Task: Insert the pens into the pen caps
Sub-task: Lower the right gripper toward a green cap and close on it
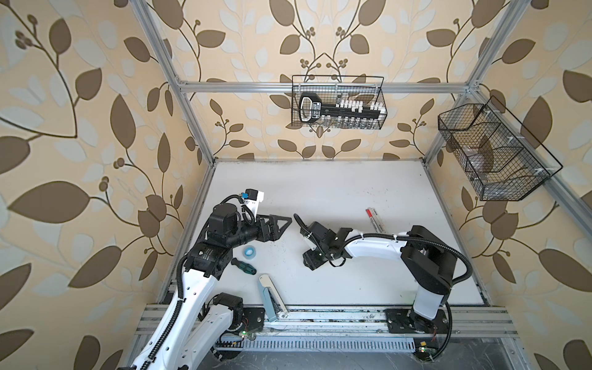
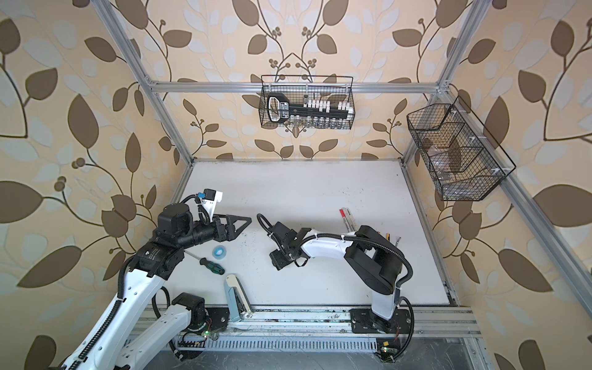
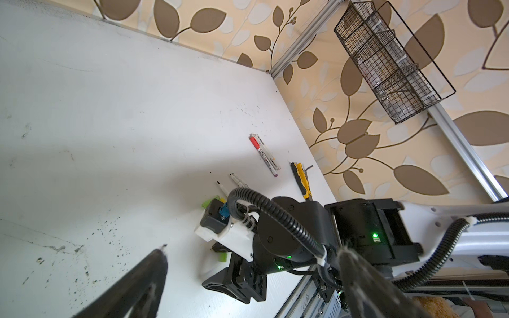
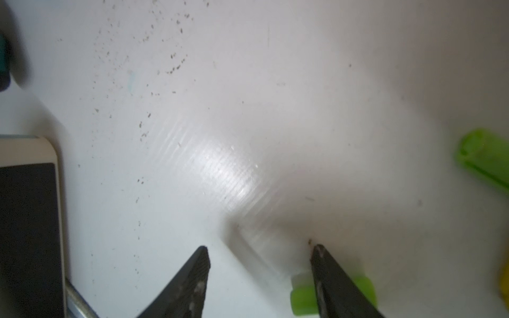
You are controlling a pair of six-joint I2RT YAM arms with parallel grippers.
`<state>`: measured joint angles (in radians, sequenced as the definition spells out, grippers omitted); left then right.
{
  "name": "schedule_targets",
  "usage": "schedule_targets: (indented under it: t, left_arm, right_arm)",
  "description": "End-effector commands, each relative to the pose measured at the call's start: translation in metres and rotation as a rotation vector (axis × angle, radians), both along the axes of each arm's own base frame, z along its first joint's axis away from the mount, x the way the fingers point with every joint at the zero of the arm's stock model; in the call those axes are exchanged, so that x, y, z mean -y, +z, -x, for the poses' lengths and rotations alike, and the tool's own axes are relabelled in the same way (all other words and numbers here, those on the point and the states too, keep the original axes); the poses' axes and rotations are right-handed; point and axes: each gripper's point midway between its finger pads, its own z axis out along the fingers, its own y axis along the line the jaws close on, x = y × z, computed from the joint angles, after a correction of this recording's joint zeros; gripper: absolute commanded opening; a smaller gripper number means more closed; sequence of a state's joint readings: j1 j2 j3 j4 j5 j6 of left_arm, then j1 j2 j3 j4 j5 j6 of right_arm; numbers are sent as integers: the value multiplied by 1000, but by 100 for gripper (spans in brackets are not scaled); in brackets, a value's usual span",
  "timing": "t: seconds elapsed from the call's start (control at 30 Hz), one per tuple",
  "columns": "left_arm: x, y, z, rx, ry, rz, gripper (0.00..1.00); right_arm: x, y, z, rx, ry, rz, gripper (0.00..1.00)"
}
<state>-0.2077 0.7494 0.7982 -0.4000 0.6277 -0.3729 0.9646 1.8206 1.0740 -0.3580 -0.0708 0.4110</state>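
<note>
My right gripper (image 4: 261,247) points down at the table with its jaws apart. A green pen cap lies at one finger (image 4: 325,269), partly hidden by it; the other finger stands clear of it. Another green pen cap (image 4: 482,162) lies off to one side, and a yellow piece (image 4: 505,283) shows at the frame edge. Two pens (image 1: 374,217), one with a red cap (image 3: 255,143), lie further back on the right. More pens (image 3: 237,179) and a green pen cap (image 3: 210,201) show beside the right wrist. My left gripper (image 1: 282,224) hovers wide open and empty.
A pale blue stapler (image 1: 269,296), a green-and-black screwdriver (image 1: 245,266) and a blue tape roll (image 1: 248,250) lie at the front left. Yellow-and-black pliers (image 3: 301,179) lie near the table's right edge. Wire baskets (image 1: 338,102) (image 1: 493,153) hang on the walls.
</note>
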Motion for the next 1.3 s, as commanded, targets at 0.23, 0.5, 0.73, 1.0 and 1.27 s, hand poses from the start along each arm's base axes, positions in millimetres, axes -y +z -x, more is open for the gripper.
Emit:
schedule_targets:
  t: [0.23, 0.5, 0.73, 1.0, 1.27]
  left_arm:
    - [1, 12, 0, 38, -18, 13, 99]
    - [1, 12, -1, 37, -19, 15, 99]
    - [1, 12, -1, 38, -18, 14, 99]
    - [0, 13, 0, 41, -15, 12, 99]
    - [0, 12, -1, 42, -12, 8, 99]
  right_arm:
    - [47, 3, 15, 31, -110, 80, 61]
    - [65, 6, 10, 98, -189, 81, 59]
    - [66, 13, 0, 126, -191, 75, 59]
    - [67, -4, -10, 84, -142, 141, 59]
    - [63, -20, -3, 49, -73, 209, 36]
